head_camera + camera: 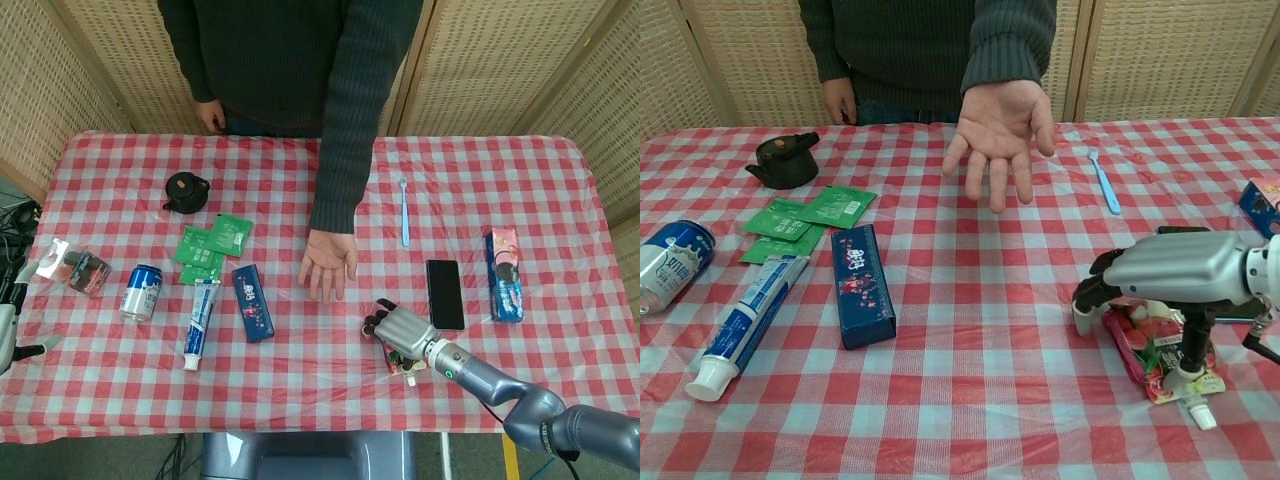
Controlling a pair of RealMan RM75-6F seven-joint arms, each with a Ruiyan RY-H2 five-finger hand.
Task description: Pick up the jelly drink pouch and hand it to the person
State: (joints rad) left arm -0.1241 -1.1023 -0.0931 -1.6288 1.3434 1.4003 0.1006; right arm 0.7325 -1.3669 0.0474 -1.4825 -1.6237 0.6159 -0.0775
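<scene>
The jelly drink pouch point(1152, 352), red with a white spout, lies flat on the checked table point(300, 370) at the front right. In the head view only the lower end of the pouch point(405, 366) shows. My right hand point(403, 328) point(1160, 272) is down on it. Its fingers point(1086, 300) curl down at the pouch's left edge and the thumb reaches down onto its near right part. The person's open palm point(330, 265) point(998, 135) is held out above the table's middle. My left hand point(10, 325) hangs at the far left edge, fingers apart, holding nothing.
A black phone point(445, 293) and a blue cookie box point(504, 272) lie right of the pouch, a toothbrush point(404, 212) behind. On the left are a blue box point(252, 301), toothpaste point(200, 322), can point(141, 291), green sachets point(212, 245), black pot point(185, 191) and snack packet point(75, 265).
</scene>
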